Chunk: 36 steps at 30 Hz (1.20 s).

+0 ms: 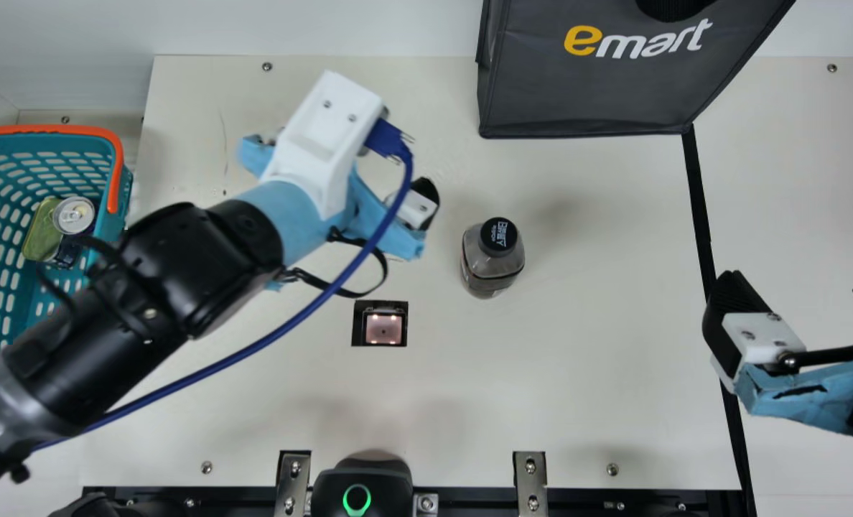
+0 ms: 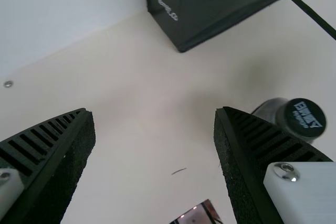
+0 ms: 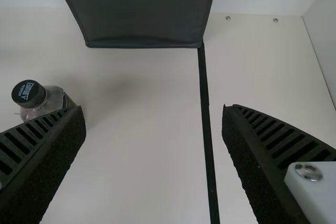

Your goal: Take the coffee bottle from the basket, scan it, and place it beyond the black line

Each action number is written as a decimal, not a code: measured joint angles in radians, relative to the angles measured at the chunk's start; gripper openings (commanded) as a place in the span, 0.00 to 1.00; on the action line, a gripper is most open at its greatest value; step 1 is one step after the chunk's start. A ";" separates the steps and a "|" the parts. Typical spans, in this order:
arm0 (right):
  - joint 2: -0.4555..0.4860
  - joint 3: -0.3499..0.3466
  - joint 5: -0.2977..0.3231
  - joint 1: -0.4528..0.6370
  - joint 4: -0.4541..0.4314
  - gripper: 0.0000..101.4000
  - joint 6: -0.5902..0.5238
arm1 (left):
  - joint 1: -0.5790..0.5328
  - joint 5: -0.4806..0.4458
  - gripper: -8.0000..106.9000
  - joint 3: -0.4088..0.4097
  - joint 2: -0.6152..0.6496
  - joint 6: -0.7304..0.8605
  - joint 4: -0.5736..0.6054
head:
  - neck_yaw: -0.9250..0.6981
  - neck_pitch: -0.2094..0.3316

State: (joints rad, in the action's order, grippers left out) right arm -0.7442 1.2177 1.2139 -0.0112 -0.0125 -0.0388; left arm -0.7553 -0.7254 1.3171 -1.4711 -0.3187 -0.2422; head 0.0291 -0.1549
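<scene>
The bottle (image 1: 492,266) is out of the basket (image 1: 110,226) and stands upright on the table (image 1: 577,402), between the scanner (image 1: 383,328) and the black line (image 1: 703,237), so the taking out is done, though whether it has been scanned cannot be told. The left gripper (image 2: 153,110) and right gripper (image 3: 153,108) both have their fingers apart, holding nothing; a grasp, any scan still owed and the placing beyond the line remain

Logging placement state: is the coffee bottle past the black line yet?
No, the coffee bottle stands between the scanner window and the black line.
</scene>
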 measured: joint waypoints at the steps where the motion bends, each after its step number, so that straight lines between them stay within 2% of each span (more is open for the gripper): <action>1: 0.000 0.000 0.000 0.000 0.000 0.90 0.000 | 0.015 -0.002 0.85 -0.009 0.012 0.005 0.000 | 0.002 0.000; 16: 0.000 0.000 0.000 0.000 0.000 0.90 0.000 | 0.278 0.012 0.85 -0.128 0.165 0.145 0.081 | 0.000 0.000; 36: 0.000 0.000 0.000 0.000 0.000 0.90 0.000 | 0.598 0.007 0.85 -0.188 0.256 0.373 0.242 | 0.000 0.002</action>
State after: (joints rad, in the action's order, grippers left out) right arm -0.7442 1.2177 1.2139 -0.0112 -0.0125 -0.0388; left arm -0.1576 -0.7184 1.1292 -1.2153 0.0542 0.0000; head 0.0291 -0.1534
